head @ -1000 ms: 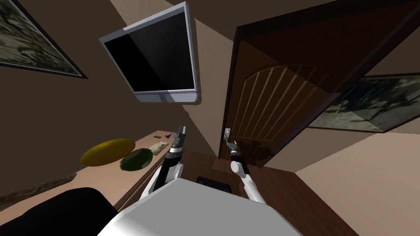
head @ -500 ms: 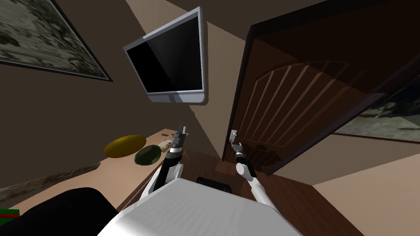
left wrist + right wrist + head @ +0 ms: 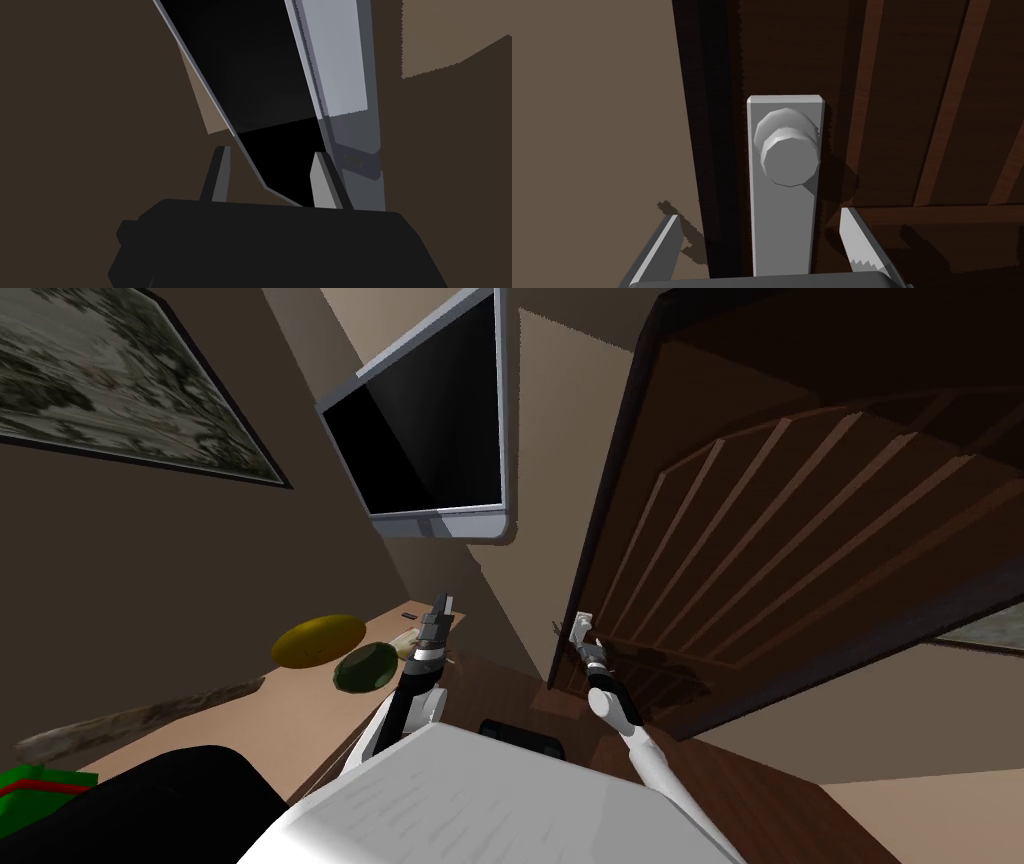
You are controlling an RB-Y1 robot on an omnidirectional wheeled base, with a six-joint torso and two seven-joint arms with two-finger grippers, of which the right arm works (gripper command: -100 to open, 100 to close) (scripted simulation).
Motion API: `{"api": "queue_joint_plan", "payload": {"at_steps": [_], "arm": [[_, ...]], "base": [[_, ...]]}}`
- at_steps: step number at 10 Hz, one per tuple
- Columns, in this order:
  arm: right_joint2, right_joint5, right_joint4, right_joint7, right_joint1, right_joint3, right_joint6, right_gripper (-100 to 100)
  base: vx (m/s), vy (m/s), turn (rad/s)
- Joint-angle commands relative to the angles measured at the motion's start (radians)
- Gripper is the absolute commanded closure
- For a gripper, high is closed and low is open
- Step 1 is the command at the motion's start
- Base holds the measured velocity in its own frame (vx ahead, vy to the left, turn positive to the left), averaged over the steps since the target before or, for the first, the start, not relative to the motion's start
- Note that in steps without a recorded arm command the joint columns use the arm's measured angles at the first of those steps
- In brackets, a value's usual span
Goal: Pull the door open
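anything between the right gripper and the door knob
Nothing. In the right wrist view the right gripper, jaws open, frames the grey plate on the door; the knob sits further along that plate, the stretch to it bare.

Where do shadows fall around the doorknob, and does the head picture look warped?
Right wrist view: the knob throws a jagged-edged shadow onto the dark door, and a finger of the open right pincer shadows the tan wall. Head view: dim, and the wide lens slants and splays the door and the screen.
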Motion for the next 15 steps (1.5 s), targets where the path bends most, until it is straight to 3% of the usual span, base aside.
{"api": "queue_joint_plan", "payload": {"at_steps": [1, 3, 4, 5, 6, 7, 12, 13, 15], "arm": [[-0.03, -0.006, 0.008, -0.032, 0.005, -0.009, -0.009, -100], [-0.09, -0.018, 0.03, -0.087, 0.009, -0.029, -0.022, -100], [-0.103, -0.021, 0.035, -0.098, 0.01, -0.034, -0.025, -100], [-0.128, -0.026, 0.045, -0.122, 0.012, -0.042, -0.03, -100], [-0.114, -0.024, 0.043, -0.108, 0.006, -0.038, -0.025, -100], [-0.114, -0.024, 0.043, -0.108, 0.006, -0.038, -0.025, 100], [-0.114, -0.024, 0.043, -0.108, 0.006, -0.038, -0.025, 100], [-0.131, -0.025, 0.037, -0.125, 0.014, -0.025, -0.027, 100], [-0.145, -0.025, 0.03, -0.14, 0.02, -0.012, -0.031, 100]], "base": [[0.086, 0.028, 0.124], [0.144, 0.004, 0.209], [0.185, -0.016, 0.116], [0.144, -0.006, 0.13], [0.061, -0.007, 0.03], [-0.003, -0.002, -0.036], [-0.012, -0.001, -0.001], [-0.094, -0.026, 0.099], [-0.152, -0.053, 0.11]]}}
